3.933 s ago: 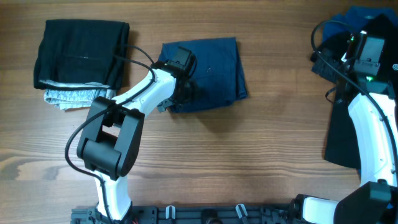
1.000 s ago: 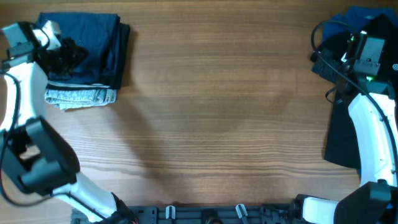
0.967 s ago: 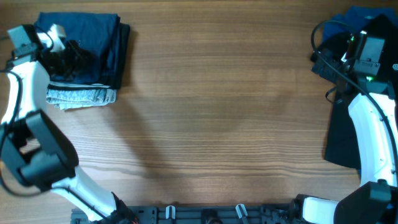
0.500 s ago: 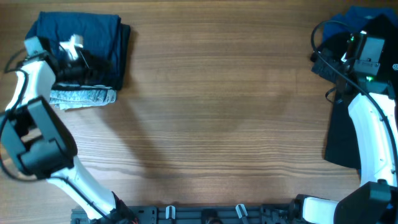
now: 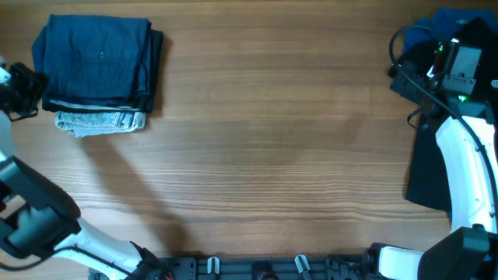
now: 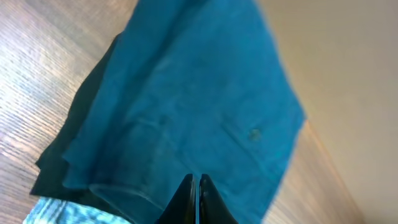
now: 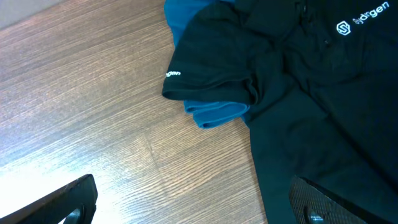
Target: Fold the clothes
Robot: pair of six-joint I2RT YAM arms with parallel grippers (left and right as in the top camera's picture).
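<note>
**Folded shorts top the stack at far left; both tools empty**

The navy shorts point(image 5: 97, 62) lie folded on top of a stack at the far left of the counter point(image 5: 264, 155). Under them a black garment point(image 5: 156, 70) shows along the stack's right edge. A light grey garment point(image 5: 101, 120) sticks out on the near side. The left tool point(image 5: 22, 84) hangs just beside the stack's left edge, its jaws pressed together with nothing between them. Whether it touches the cloth cannot be told. At the far right lies a loose pile, with a black shirt point(image 7: 298, 93) bearing a white logo draped over a bright blue garment point(image 7: 211, 115). The right tool point(image 7: 193, 196) hovers above this pile, its fingers point(image 7: 65, 199) spread wide apart, gripping nothing.
</note>
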